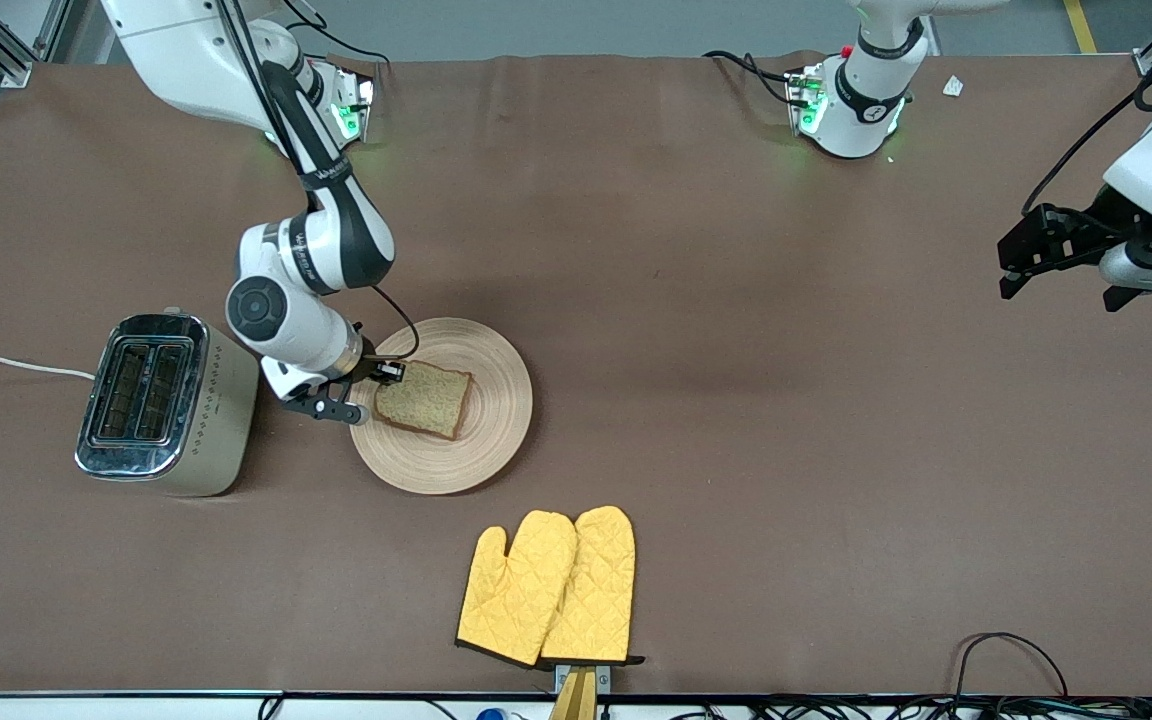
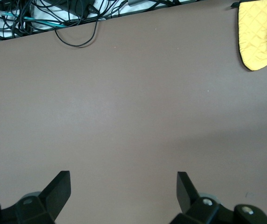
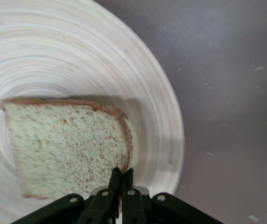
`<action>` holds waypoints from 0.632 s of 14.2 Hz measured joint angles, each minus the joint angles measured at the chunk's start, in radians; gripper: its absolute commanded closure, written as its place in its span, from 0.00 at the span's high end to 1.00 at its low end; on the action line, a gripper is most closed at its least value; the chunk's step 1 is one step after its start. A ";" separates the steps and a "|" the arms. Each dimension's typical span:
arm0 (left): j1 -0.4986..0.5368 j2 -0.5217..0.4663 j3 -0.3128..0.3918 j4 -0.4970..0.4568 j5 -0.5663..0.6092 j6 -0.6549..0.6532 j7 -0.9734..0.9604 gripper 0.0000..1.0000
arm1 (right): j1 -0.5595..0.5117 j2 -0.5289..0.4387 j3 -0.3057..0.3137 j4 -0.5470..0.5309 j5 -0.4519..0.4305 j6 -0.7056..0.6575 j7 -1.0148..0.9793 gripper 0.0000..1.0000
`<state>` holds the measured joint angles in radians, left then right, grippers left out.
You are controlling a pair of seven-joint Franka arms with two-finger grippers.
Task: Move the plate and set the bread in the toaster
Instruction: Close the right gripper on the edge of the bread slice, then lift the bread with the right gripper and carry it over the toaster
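Above the grooved tan plate (image 1: 496, 420), pale speckled brown-crusted bread (image 1: 424, 399), right gripper (image 1: 373, 388) pinched on its edge, left gripper (image 2: 123, 187) wide, empty.

front: high, facing robots | wrists: close, downward | shared: plate (image 1: 441, 405)

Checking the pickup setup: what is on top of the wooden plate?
One slice of bread is held up over the plate, with the right claw shut on its edge. The wood directly under the slice is hidden. The left claw waits open over bare table.
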<state>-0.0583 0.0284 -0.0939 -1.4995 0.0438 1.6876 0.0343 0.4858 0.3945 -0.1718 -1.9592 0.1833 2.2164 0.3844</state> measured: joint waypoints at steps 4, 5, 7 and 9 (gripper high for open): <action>-0.002 0.000 0.013 -0.001 0.000 -0.005 -0.001 1.00 | -0.001 -0.020 -0.037 0.265 -0.216 -0.398 0.006 0.00; -0.001 0.000 0.015 -0.001 -0.001 -0.017 -0.006 1.00 | -0.001 -0.022 -0.038 0.312 -0.270 -0.468 0.006 0.00; -0.001 0.000 0.016 -0.001 -0.001 -0.051 -0.030 1.00 | 0.000 -0.022 -0.037 0.373 -0.389 -0.565 0.006 0.00; -0.001 0.000 0.016 0.000 -0.001 -0.065 -0.037 1.00 | -0.001 -0.021 -0.038 0.385 -0.493 -0.605 0.006 0.00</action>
<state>-0.0595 0.0288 -0.0777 -1.5000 0.0424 1.6231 -0.0027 0.4848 0.3733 -0.2101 -1.5744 -0.3094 1.6114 0.3906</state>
